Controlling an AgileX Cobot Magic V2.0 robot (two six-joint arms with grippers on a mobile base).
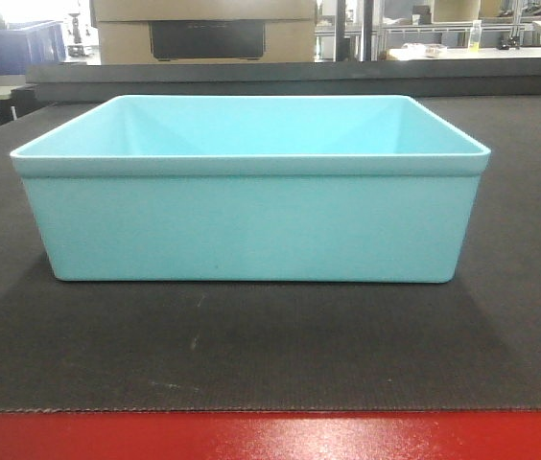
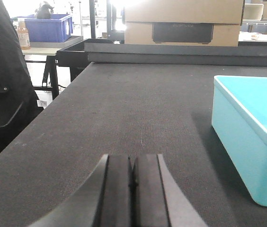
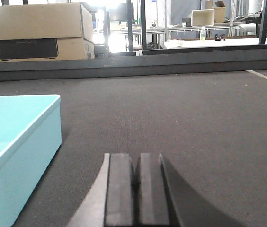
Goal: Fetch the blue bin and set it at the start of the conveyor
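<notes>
The blue bin [image 1: 249,225] sat upright on the conveyor start [image 1: 270,345], long side facing the front camera, just back from the glossy red front edge strip [image 1: 270,436]. It was a pale aqua tub with plain, slightly tapered walls and a thin flat lip, and it looked empty inside. A few faint scuff marks showed on the dark grey belt in front of it.

In the left wrist view, the left gripper [image 2: 132,191] hovered low over the belt with its black pads pressed together, holding nothing. The bin [image 2: 249,137] was off to its right, apart from the fingers, no contact.

In the right wrist view, the right gripper [image 3: 137,189] was likewise closed, pads meeting, nothing between them, low over the belt. The bin [image 3: 17,146] lay to its left, apart from it. So the bin sat between the two grippers, neither touching it.

Background: a cardboard box [image 1: 203,29] with a dark handle cutout stood beyond the far end of the belt. A dark royal-blue bin [image 2: 46,27] sat on a side table at far left, with a bottle [image 2: 23,35] beside it. Metal shelving [image 3: 209,23] with a small bottle and a pale box was visible at far right.
</notes>
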